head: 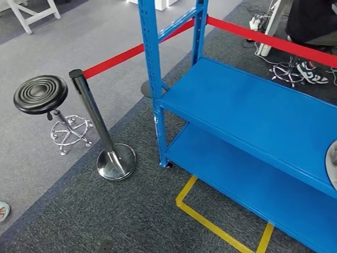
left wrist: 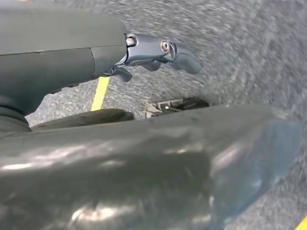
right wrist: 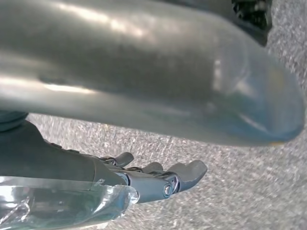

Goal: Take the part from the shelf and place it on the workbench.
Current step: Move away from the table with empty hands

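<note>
both hands hang empty over carpet, left hand (left wrist: 159, 50) and right hand (right wrist: 163, 179) fingers loosely spread, for approaching the blue shelf (head: 254, 110).

Head view evenly bright, sharp, soft shadows under the shelf (head: 254, 113); both wrist views motion-blurred, carpet (left wrist: 253, 43) streaked, glare bands on near grey covers.

Grey carpet (head: 131, 211), black stool (head: 40, 94), chrome barrier post (head: 99, 126).

No text, label, brand, number or sign can be read in any view; a small pale patch on the blue shelf (head: 254, 110) post is too blurred.
</note>
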`<state>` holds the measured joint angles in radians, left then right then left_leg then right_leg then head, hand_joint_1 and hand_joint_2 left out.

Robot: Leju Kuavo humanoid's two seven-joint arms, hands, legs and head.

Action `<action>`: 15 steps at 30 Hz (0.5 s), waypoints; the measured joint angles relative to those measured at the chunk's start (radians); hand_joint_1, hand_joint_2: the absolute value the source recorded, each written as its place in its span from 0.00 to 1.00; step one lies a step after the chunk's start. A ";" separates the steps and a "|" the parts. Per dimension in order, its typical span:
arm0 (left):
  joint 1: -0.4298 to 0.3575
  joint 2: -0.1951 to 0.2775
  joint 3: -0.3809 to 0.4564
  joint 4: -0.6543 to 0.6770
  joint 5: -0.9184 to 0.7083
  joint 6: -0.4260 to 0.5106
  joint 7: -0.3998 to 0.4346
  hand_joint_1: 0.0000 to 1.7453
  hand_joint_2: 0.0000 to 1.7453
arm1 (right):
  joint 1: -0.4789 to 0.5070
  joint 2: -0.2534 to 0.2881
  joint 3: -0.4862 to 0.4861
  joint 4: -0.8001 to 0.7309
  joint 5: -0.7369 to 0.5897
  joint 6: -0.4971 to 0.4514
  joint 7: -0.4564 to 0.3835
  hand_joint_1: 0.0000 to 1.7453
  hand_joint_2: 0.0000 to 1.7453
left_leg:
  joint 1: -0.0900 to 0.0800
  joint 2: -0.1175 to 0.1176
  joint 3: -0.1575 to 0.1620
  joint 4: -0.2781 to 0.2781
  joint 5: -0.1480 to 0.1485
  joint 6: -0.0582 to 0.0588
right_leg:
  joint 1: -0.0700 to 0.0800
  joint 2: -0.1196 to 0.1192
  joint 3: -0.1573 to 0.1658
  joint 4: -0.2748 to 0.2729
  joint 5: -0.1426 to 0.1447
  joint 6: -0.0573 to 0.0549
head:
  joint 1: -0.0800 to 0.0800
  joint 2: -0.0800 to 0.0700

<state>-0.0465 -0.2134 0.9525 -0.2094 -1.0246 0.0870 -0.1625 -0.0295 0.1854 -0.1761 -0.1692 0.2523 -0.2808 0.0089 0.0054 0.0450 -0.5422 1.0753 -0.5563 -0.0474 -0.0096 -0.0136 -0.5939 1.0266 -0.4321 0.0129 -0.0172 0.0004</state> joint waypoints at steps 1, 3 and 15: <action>0.001 0.000 0.000 0.000 0.000 0.000 0.000 0.00 0.00 | -0.001 0.000 0.000 0.000 0.000 0.000 0.000 0.00 0.00 | 0.001 -0.022 -0.033 0.068 -0.035 -0.002 | -0.001 0.014 -0.002 0.000 0.001 -0.003 | -0.002 0.000; 0.003 0.001 0.000 0.000 0.000 0.001 0.000 0.00 0.00 | -0.002 0.000 0.000 0.000 0.000 0.001 0.000 0.00 0.00 | 0.001 -0.035 -0.096 0.186 -0.076 -0.003 | -0.001 0.045 -0.006 0.000 0.003 -0.005 | -0.003 0.000; 0.000 -0.002 0.001 0.001 0.000 0.002 0.000 0.00 0.00 | 0.005 0.000 -0.001 0.000 0.000 -0.001 -0.002 0.00 0.00 | 0.013 -0.073 0.009 -0.085 0.082 0.047 | -0.005 0.081 -0.063 0.068 -0.025 0.051 | 0.004 0.000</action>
<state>-0.0469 -0.2152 0.9532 -0.2087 -1.0249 0.0889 -0.1625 -0.0249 0.1854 -0.1776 -0.1690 0.2523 -0.2820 0.0072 0.0181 -0.0278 -0.5329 0.9901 -0.4746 -0.0006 -0.0146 0.0676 -0.6568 1.0947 -0.4572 0.0638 -0.0130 0.0004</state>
